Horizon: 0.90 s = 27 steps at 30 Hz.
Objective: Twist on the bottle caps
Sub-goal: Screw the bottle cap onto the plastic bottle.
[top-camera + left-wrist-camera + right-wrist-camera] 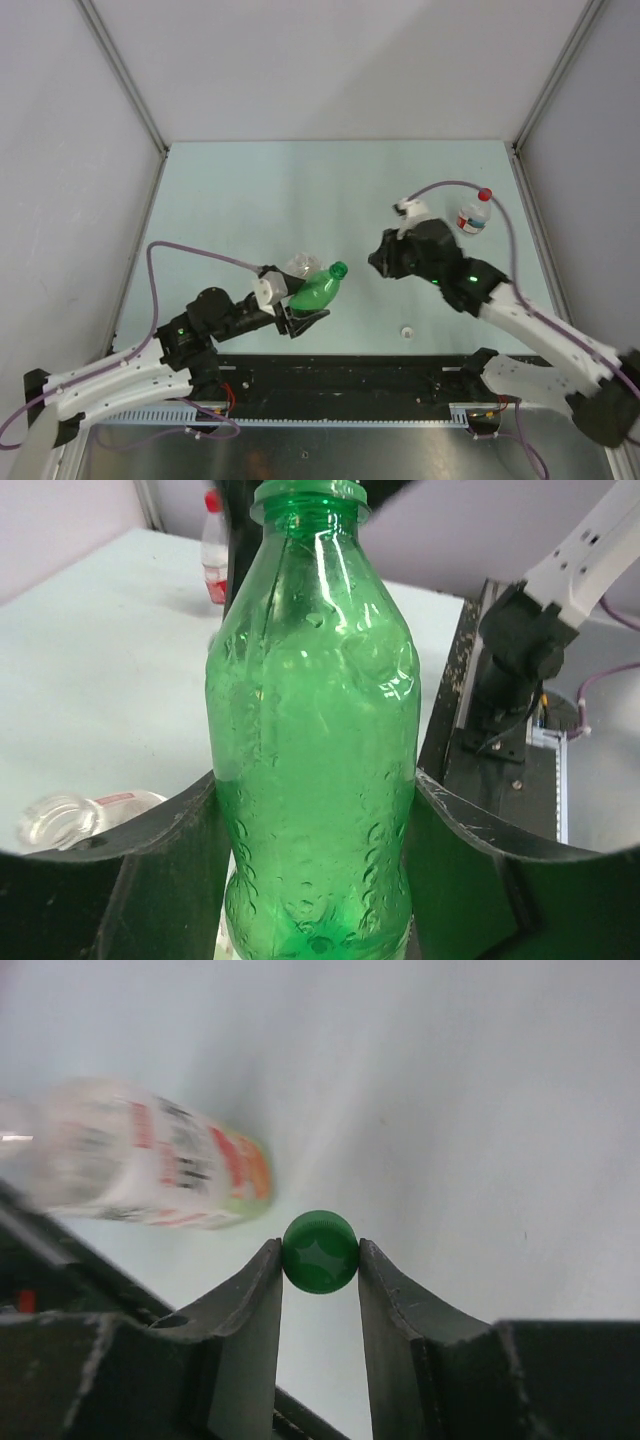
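My left gripper [315,815] is shut on the lower body of the green bottle [312,710], which it holds tilted above the table [318,290]. The bottle's neck [308,492] is open and points toward the right arm. My right gripper [320,1260] is shut on the green cap [320,1251], pinched between its fingertips. In the top view this gripper [380,260] hangs just right of the bottle's mouth. A white cap [407,331] lies on the table near the front edge. A red cap [485,194] sits on the small clear red-labelled bottle [472,218].
A wider clear orange-labelled bottle [140,1170] stands upright behind the left gripper [300,264]. The small bottle stands upright at the back right. A black rail [350,375] runs along the table's near edge. Grey walls close the table in on three sides.
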Tool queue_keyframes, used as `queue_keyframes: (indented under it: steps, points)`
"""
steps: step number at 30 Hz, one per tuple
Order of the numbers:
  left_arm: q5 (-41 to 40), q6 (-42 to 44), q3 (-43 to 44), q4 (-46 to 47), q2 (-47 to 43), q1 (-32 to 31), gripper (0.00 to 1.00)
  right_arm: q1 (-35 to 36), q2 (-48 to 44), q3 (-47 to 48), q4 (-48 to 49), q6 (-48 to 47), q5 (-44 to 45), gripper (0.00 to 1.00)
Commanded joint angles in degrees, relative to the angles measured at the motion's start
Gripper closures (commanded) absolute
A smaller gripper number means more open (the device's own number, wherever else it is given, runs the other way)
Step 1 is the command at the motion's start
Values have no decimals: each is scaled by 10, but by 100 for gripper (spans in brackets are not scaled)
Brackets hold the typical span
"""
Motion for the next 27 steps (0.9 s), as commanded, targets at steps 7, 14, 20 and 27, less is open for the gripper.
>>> queue_keyframes:
  steps: [7,14,20,27]
  points:
    - [117,77,-11,54,52,-2,67,-156,-219,20,0,-64,-474,81]
    - [114,86,-16,62,72,-2,69,-167,-207,21,64,-42,-638,83]
    - [104,80,-10,64,91,-2,69,-165,-193,21,113,-12,-668,82]
    - [112,62,-3,65,100,-2,69,-163,-187,20,92,-37,-656,82]
